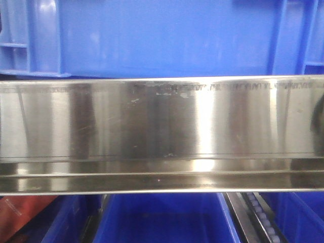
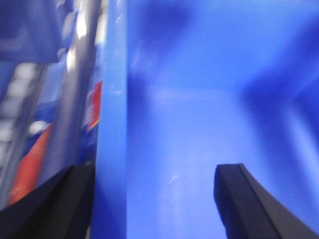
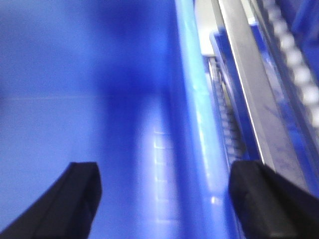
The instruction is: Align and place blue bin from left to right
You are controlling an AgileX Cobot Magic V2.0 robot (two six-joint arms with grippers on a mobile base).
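Steel rail [image 1: 162, 134] spans the front view, blue bin [image 1: 167, 35] above it, darker bins [image 1: 162, 220] below. Left gripper [image 2: 149, 199] straddles the bin's wall [image 2: 112, 149], jaws spread wide. Right gripper [image 3: 164, 199] likewise straddles the opposite wall [image 3: 199, 124], roller track [image 3: 294, 64] beside.

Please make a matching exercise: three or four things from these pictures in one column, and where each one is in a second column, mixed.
1. blue bin
2. steel rail
3. left gripper
4. right gripper

A. fingers astride the bin's right wall
B. across the middle of the front view
C. above the rail
D. fingers astride the bin's left wall

Pairs: 1-C, 2-B, 3-D, 4-A
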